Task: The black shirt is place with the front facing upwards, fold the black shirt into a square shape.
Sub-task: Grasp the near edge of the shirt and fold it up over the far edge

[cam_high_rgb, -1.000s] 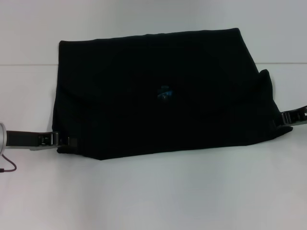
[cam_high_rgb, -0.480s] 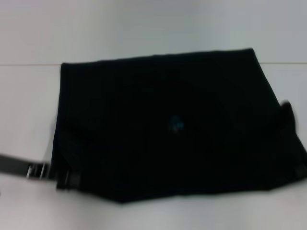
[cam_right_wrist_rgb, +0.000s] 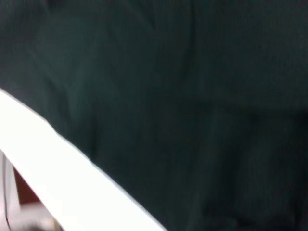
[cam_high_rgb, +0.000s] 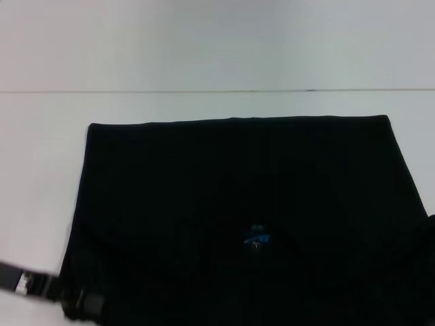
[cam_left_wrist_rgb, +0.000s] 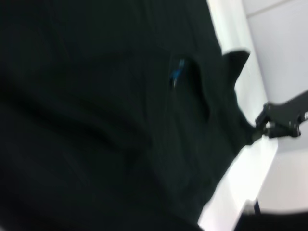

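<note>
Already partly folded, the black shirt point(cam_high_rgb: 238, 217) lies as a wide dark band across the white table point(cam_high_rgb: 204, 105), its near edge running out of the head view. At its near left corner the left gripper point(cam_high_rgb: 81, 300) appears clamped on the cloth; the right gripper point(cam_left_wrist_rgb: 262, 126) bites the opposite corner. Judging by this, a lengthwise fold is underway; next, both corners need carrying evenly. Only a small blue neck label point(cam_high_rgb: 257, 238) shows, with no readable lettering.

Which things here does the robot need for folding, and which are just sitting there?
For the job:
black shirt
left tool, at the shirt's near left corner
right tool, at the shirt's right edge

Just there:
white table
</note>
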### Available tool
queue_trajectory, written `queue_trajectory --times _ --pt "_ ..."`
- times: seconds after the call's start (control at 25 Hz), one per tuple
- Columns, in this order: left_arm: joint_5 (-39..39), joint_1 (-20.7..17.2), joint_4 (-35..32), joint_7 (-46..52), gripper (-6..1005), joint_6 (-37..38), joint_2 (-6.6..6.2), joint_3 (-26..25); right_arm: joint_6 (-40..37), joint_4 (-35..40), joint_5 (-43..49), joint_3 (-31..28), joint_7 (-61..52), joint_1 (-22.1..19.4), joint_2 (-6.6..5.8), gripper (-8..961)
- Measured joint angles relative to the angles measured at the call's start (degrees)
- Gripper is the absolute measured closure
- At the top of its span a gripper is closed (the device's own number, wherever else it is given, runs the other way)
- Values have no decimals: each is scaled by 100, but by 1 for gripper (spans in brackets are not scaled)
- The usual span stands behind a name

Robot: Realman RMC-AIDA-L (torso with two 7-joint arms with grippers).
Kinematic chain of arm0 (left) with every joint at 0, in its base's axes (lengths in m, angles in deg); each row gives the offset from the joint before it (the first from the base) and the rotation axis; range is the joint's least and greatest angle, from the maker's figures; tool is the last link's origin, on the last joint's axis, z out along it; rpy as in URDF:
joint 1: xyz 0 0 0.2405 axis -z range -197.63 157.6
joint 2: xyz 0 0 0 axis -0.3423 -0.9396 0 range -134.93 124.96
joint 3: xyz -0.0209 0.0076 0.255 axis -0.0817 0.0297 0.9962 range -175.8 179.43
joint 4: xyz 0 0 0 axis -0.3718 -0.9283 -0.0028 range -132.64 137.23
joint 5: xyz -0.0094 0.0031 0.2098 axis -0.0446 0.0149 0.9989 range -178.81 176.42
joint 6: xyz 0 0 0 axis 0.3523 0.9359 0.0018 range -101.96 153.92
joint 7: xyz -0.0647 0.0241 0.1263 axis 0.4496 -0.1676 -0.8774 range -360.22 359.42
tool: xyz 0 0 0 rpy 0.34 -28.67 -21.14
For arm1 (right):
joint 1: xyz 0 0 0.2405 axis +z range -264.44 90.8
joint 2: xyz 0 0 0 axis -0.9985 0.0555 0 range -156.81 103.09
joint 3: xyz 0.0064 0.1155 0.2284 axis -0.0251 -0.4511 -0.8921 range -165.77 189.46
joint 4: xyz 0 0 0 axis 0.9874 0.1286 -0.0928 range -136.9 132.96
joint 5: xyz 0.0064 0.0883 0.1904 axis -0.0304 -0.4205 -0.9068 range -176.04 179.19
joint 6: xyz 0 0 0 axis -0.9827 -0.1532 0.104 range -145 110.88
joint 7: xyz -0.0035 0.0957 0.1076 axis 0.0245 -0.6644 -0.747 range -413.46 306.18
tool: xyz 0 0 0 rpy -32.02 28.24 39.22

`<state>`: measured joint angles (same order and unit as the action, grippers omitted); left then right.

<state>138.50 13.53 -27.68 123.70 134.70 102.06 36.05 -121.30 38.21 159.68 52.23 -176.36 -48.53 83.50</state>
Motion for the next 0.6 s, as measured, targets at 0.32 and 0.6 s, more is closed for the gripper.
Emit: queue_trajectory --times 0.32,0.6 --pt "-18 427 18 667 896 -1037 -98 -1579 846 -200 -859 -1455 -633 205 -333 915" --pt "-520 529 61 892 890 -2711 116 -1979 2905 -718 -1884 -1697 -1066 265 -329 916"
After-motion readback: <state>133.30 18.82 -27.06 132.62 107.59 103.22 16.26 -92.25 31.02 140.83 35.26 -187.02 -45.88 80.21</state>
